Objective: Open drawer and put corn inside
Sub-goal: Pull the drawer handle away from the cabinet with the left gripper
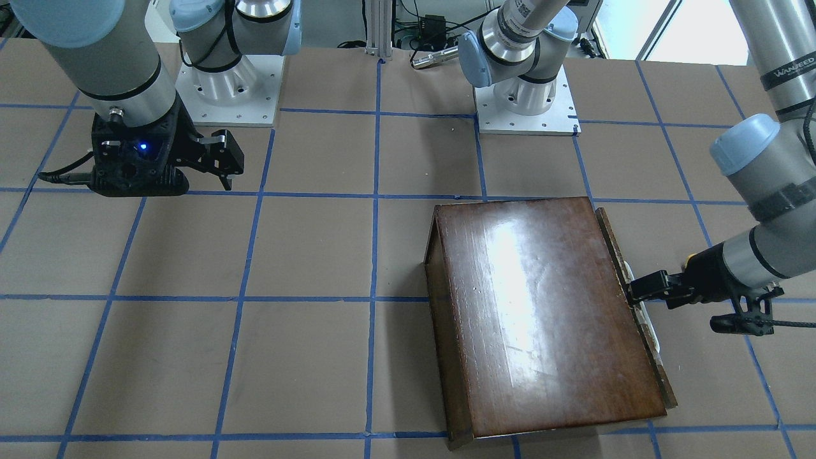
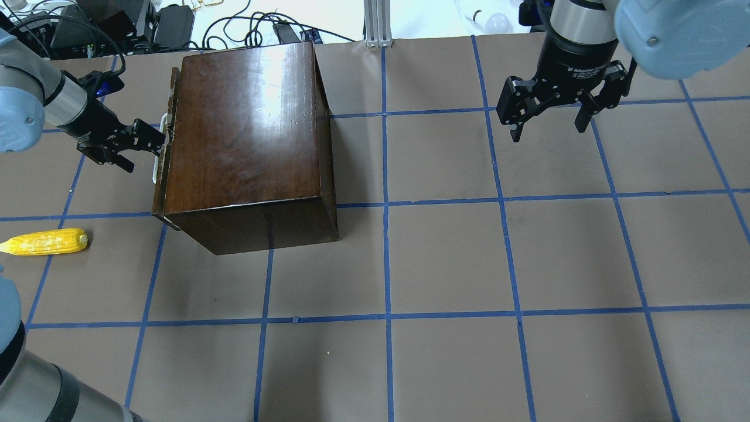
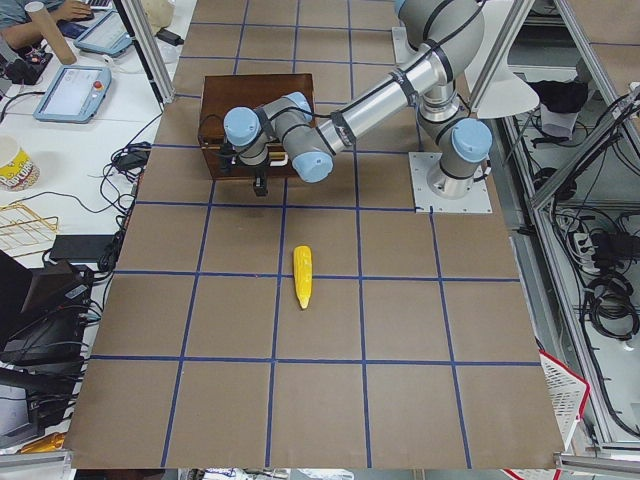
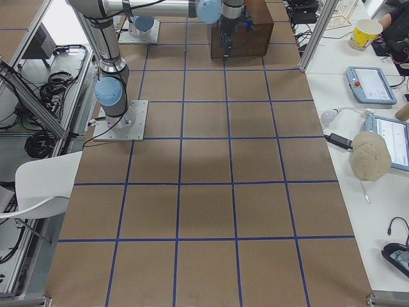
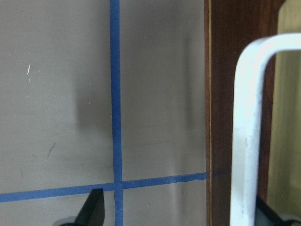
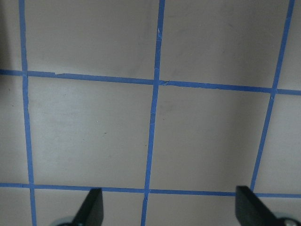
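Note:
The glossy dark-brown box (image 2: 246, 129) stands at the far left of the table. Its drawer front panel (image 2: 166, 158) with a white handle (image 5: 244, 141) faces my left arm, and the drawer looks pushed in. My left gripper (image 2: 143, 149) is open, with its fingers (image 5: 94, 209) either side of the handle, which it does not clamp. It also shows in the front-facing view (image 1: 637, 296). The yellow corn (image 2: 47, 242) lies on the table left of the box, nearer the robot, apart from both grippers. My right gripper (image 2: 548, 123) is open and empty, hovering above the table at the far right.
Brown paper with a blue tape grid (image 2: 387, 202) covers the table. The arm bases (image 1: 526, 102) are bolted at the robot's side. Cables and equipment (image 2: 176, 23) lie beyond the far edge. The right wrist view shows only bare table (image 6: 155, 117).

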